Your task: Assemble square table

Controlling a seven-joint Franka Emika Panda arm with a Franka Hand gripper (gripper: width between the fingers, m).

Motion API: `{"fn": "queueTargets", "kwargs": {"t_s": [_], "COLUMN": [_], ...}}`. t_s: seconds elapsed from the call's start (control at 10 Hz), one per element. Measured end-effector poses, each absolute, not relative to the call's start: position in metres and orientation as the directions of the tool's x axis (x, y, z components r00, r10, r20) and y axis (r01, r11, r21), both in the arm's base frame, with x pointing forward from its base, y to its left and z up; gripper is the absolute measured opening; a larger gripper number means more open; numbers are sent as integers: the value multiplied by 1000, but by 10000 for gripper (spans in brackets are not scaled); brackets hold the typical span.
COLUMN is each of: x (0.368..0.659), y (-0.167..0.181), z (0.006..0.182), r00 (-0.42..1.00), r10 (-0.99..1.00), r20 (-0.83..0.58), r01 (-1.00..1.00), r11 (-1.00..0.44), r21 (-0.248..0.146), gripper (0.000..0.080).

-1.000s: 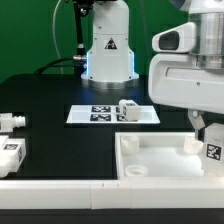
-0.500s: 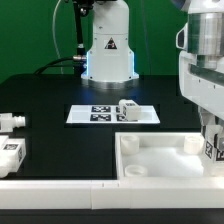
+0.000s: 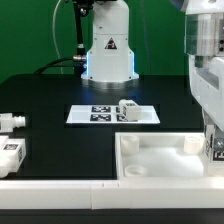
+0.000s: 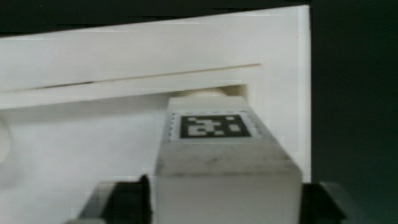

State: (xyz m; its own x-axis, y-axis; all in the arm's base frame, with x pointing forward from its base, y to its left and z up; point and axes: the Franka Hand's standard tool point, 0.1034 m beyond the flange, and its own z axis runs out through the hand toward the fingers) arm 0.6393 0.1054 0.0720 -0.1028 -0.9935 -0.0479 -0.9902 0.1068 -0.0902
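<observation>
Black bench (image 3: 60,95), green backdrop | 1st leg (image 4: 217,160) stands at a corner of square top (image 3: 160,160), seating unclear | gripper (image 4: 222,212) straddles it; clamped or freed: can't tell | to do: 3 loose legs (image 3: 9,152), 1 on marker board (image 3: 88,114), 2 at exterior view's left

A black tabletop (image 3: 60,90) carries everything; a thin flat white marker board (image 3: 82,116), printed with black square tags, lies flat near its middle; a long white bar (image 3: 70,190) runs along the near edge from the exterior view's left to its right, well apart from the marker board; a green backdrop (image 3: 30,30) stands behind.
</observation>
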Motion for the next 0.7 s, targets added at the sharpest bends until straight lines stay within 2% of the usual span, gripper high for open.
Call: {"fn": "queueTargets", "kwargs": {"t_s": [0.1,0.2,0.3,0.6,0.7], "x": [640,641,640,640,640], "y": [104,104,106,105,105], "z": [73,73,73,73,73], "r00": [109,306,423,605,703], "r10": [-994,-952,-906,-795,-709], "r20": [-17,2,9,30,50], "r01": [-990,-948,-902,-791,-705], "r11": [-107,-305,-422,-605,-705], "r21": [-96,-96,-90,-86,-73], "gripper": [435,565,632,644,649]}}
